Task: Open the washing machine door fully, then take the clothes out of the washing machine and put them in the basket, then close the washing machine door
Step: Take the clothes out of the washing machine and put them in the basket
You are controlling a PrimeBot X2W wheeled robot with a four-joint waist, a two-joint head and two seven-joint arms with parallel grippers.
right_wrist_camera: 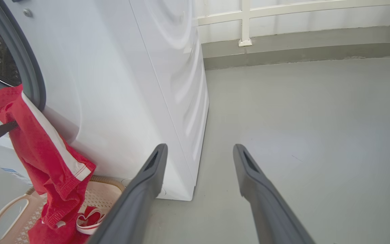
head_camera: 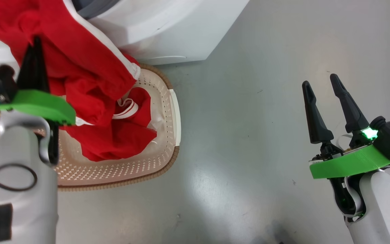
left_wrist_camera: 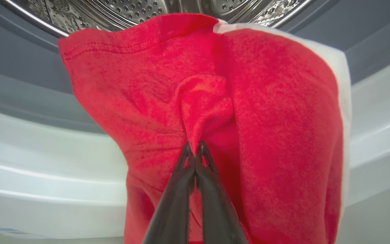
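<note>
The white washing machine (right_wrist_camera: pixel 120 84) stands on the grey floor (right_wrist_camera: pixel 300 118) with the basket (head_camera: pixel 168 112) against its base. Of the clothes (left_wrist_camera: pixel 266 118), one red piece hangs from the drum lip into the basket, where more lie. The left gripper (left_wrist_camera: pixel 194 149) pinches that hanging piece, and the right gripper (head_camera: pixel 320 81) gapes wide, holding nothing.

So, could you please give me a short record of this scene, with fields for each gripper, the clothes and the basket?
left gripper: shut on a fold of the red garment
right gripper: open, empty, over the floor
red garment: draped out of the steel drum, hanging down the washing machine front towards the basket
basket: on the floor against the machine, holding another red garment with white trim
</note>
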